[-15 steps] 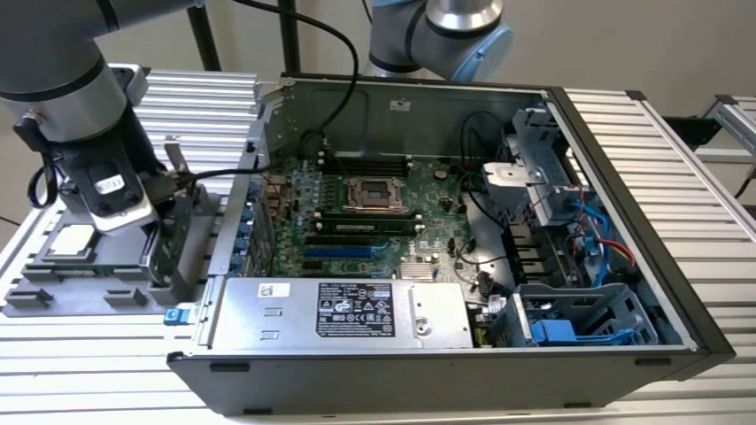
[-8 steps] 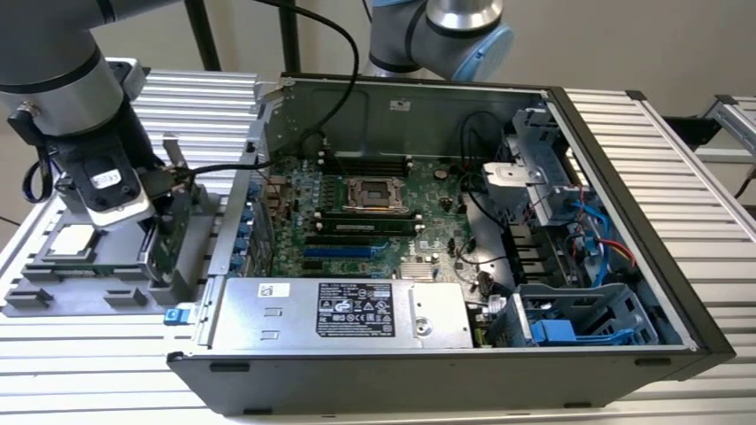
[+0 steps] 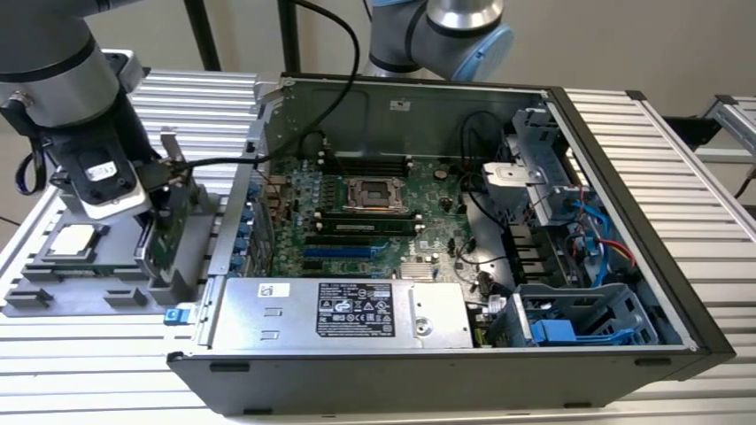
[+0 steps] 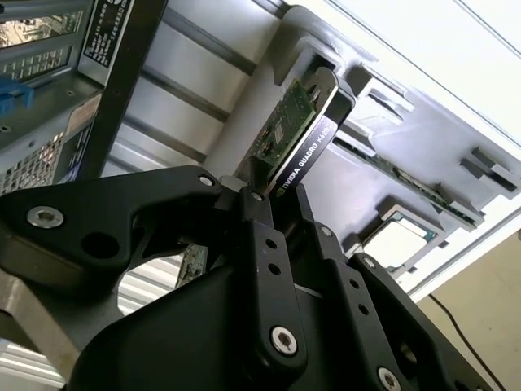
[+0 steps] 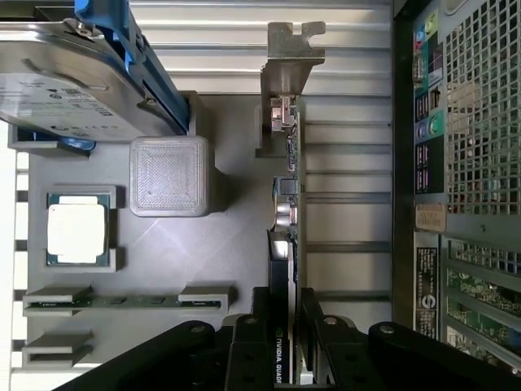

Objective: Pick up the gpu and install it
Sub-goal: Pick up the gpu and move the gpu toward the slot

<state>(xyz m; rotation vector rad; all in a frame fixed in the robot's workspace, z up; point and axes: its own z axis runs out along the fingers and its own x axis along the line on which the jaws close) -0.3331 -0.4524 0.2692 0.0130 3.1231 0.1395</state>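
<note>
The end effector (image 4: 275, 199) pinches the gpu (image 5: 286, 204), standing on edge in a grey tray (image 5: 236, 244) beside the open computer case (image 3: 413, 376); a straight, untilted lift should free it without snagging the slot.

Open PC case (image 3: 413, 381) w/ mobo (image 3: 440, 237); HDD (image 5: 65, 90), CPU (image 5: 77, 230) (on grey tray (image 5: 236, 244)).

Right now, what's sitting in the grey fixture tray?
The gpu on edge, gripped by the end effector; a CPU chip, memory stick and hard drive. The gpu's seated edge is hidden.
</note>
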